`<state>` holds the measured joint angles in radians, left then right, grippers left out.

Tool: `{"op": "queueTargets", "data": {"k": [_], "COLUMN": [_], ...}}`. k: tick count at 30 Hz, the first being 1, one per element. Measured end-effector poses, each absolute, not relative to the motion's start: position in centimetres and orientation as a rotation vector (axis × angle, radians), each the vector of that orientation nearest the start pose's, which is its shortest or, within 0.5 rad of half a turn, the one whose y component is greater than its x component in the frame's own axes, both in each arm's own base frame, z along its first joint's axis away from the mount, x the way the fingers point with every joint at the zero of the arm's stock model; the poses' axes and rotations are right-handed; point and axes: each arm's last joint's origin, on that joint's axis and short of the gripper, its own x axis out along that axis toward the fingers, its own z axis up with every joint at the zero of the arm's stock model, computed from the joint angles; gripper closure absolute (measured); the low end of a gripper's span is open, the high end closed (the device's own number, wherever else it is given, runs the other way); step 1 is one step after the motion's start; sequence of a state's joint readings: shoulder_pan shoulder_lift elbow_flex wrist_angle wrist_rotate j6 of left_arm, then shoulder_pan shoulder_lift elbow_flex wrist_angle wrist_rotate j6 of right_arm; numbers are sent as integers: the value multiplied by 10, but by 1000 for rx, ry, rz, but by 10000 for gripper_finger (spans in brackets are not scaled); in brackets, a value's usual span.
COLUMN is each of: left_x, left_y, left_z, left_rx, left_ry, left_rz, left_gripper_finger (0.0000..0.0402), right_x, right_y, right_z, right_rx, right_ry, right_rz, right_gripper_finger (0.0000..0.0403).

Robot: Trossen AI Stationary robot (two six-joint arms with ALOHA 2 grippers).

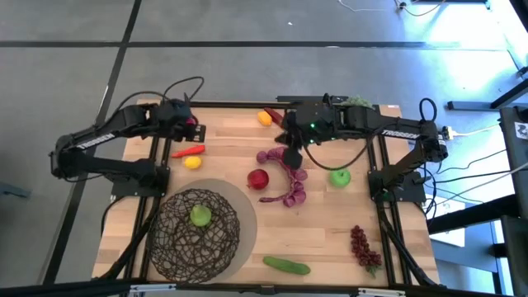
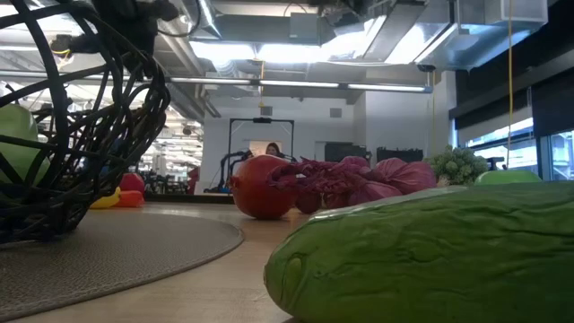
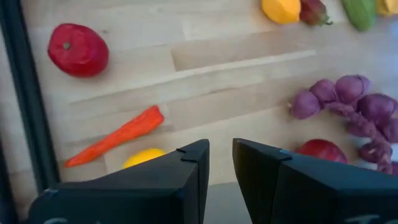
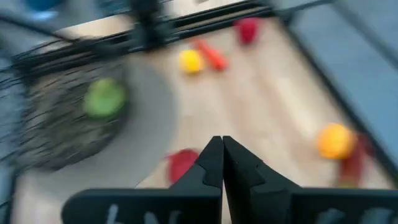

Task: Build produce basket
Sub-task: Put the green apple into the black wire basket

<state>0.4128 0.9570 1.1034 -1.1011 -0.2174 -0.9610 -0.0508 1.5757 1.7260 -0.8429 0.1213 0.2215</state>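
The dark wire basket stands on a round grey mat near the table's near-left corner, with a green apple inside it. On the wood lie a red pomegranate, a purple onion braid, a second green apple, a red chili, a yellow fruit, dark-red grapes and a cucumber. My right gripper is shut and empty over the far end of the purple onions. My left gripper hovers at the far left above the chili, slightly open and empty.
An orange fruit and a dark red piece lie at the far edge, and a red fruit sits near the left gripper. Black frame rails run along both table sides. The cucumber lies between the mat and the dark-red grapes.
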Motion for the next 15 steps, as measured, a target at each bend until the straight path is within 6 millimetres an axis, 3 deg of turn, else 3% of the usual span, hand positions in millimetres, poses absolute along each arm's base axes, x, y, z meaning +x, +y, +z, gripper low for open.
{"op": "queueTargets", "data": {"k": [4, 15], "left_x": [141, 140], "left_y": [85, 118], "left_z": [332, 320], "left_rx": [-985, -940], "left_ry": [613, 754], "left_rz": [1079, 1024], "left_gripper_finger": [339, 339], "right_x": [327, 336], "right_y": [-33, -59], "right_z": [402, 389], "right_rx": [217, 220], "right_ry": [656, 713], "right_rz": [-341, -257], "right_gripper_finger": [402, 400]}}
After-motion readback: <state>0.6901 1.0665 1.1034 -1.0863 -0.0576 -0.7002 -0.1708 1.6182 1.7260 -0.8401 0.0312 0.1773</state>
